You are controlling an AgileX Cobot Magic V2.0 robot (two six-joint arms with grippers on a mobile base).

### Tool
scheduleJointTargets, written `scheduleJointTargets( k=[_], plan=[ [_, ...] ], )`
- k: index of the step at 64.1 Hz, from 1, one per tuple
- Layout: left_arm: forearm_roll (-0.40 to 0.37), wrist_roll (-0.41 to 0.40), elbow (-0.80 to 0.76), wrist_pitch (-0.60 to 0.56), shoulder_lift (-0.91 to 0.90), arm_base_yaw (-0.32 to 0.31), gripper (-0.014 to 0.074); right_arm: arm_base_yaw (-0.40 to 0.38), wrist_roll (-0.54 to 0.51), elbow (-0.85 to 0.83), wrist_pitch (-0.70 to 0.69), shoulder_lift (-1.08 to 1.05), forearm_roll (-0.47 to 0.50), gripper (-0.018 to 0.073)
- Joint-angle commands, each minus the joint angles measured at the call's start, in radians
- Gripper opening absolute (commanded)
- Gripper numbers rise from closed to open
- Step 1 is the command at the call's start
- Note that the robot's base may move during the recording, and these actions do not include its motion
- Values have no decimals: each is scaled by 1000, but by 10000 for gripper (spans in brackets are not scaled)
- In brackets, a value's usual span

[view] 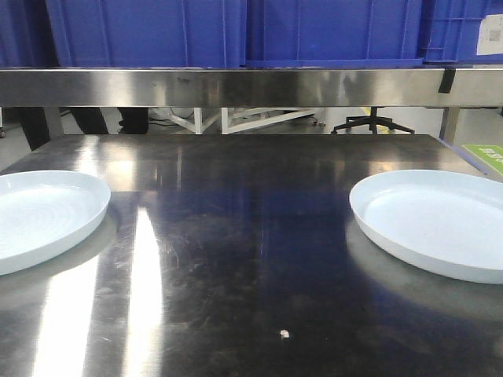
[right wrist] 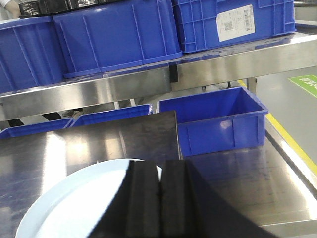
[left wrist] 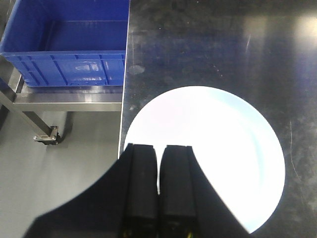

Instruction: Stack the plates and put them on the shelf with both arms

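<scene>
Open clenched, empty left tool [left wrist: 159,148], right tool [right wrist: 159,171]; grip rim of glossy pale bluish-white round left plate [view: 43,216]; lift level off scratched steel worktop [view: 236,236]; centre over right plate [view: 436,224].

- I see a scratched steel tabletop [view: 251,259] filling my front view, with bright glare streaks [view: 145,298] at 7 o'clock.
- Blue crates [view: 149,31] line 12 o'clock.
- A black office chair base [view: 372,124] stands at 1 o'clock.
- The grey floor [left wrist: 54,183] carries a green marking [right wrist: 307,84] and a yellow line [right wrist: 292,144] at 3 o'clock in my right wrist view.

Tabletop [view: 236,236] open between plates [view: 436,220]; shelf [view: 236,86], crates [view: 330,31] overhang far edge.
</scene>
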Motion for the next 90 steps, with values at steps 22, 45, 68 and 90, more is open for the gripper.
scheduleJointTargets(
  k=[22,45,68,90],
  plan=[
    [2,-5,-36,-47,-5,-8,82,-5,-30,-89,-61,-3,0,48],
    [4,-5,-36,-58,-5,-8,82,-2,-31,-441,193,575,15,48],
    [4,-5,-36,-98,-5,-8,82,-2,-34,-479,1,954,23,48],
    [4,-5,-36,-135,-5,-8,82,-2,-34,-479,-64,984,23,48]
  ],
)
